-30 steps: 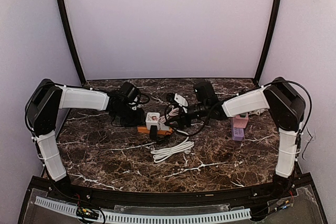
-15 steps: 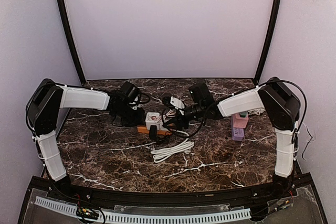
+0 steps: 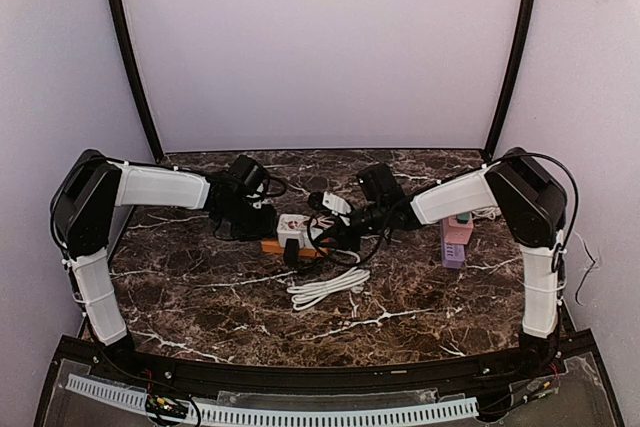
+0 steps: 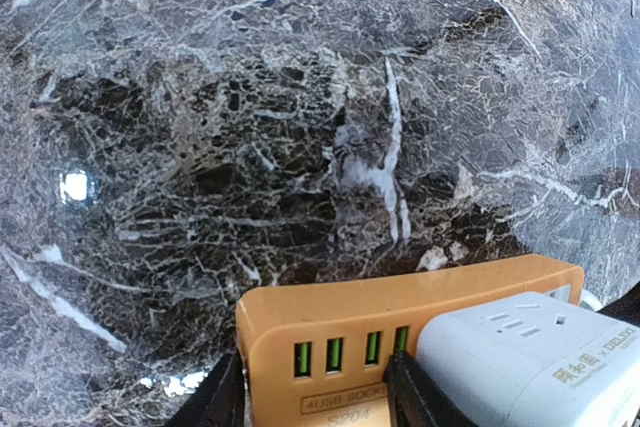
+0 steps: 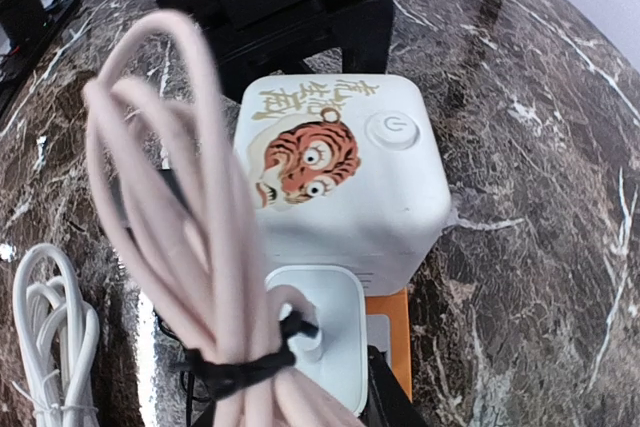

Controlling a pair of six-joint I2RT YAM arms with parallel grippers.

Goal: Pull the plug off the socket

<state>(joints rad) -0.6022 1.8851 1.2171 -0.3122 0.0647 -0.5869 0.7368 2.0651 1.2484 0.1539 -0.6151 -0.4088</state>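
Left tool (image 4: 315,397) clenched across orange power strip (image 4: 400,322), pinning it to marble desk (image 3: 430,297), likely so base won't lift. White tiger-sticker socket cube (image 5: 340,167) sits on strip. White plug (image 5: 312,332), pink cable bundle (image 5: 170,227) attached, seated in strip beside cube. Right tool (image 3: 338,229) straddles plug; cannot tell whether grasping.

The left arm (image 3: 160,187) and right arm (image 3: 465,195) match: white boxy plastic shells, black rounded joint housings, thin black cables looping outside. A black left tool (image 3: 258,230) and black right tool (image 3: 338,230) cap them.
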